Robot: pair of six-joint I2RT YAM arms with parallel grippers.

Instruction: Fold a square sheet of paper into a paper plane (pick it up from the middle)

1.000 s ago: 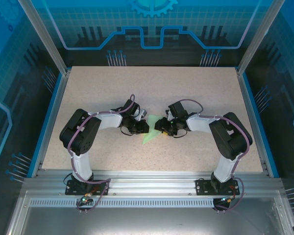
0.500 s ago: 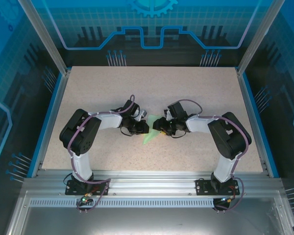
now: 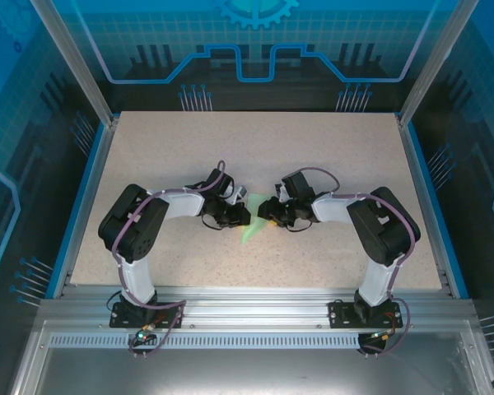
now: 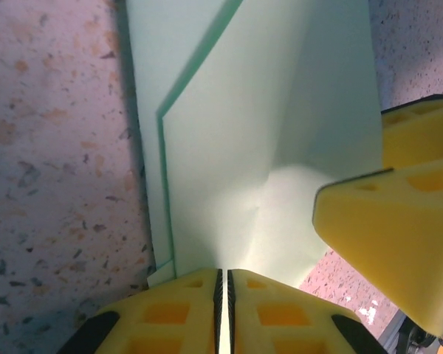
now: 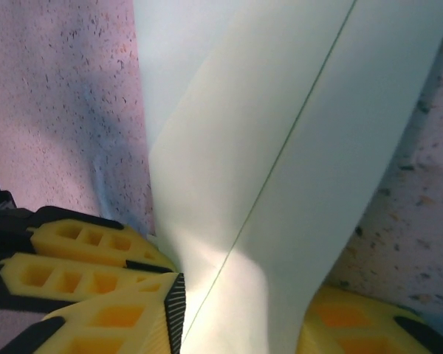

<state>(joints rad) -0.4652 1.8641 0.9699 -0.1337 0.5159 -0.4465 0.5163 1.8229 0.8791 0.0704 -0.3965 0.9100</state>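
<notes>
One pale mint-green sheet of thin paper, partly folded, sits at the centre of the top view, between the two arm tips.

Left wrist view: the paper lies in overlapping layers. A folded edge runs from top centre down the left side, and there is a soft dent mid-sheet.

Right wrist view: one straight crease crosses the paper from upper right to lower centre.

Left tool: yellow foam fingers pressed together, pinching the sheet's edge at bottom centre of its view.

Right tool: one yellow finger on each side of the paper, set apart. I cannot tell whether they press it.

Speckled beige worktop lies under everything.
</notes>
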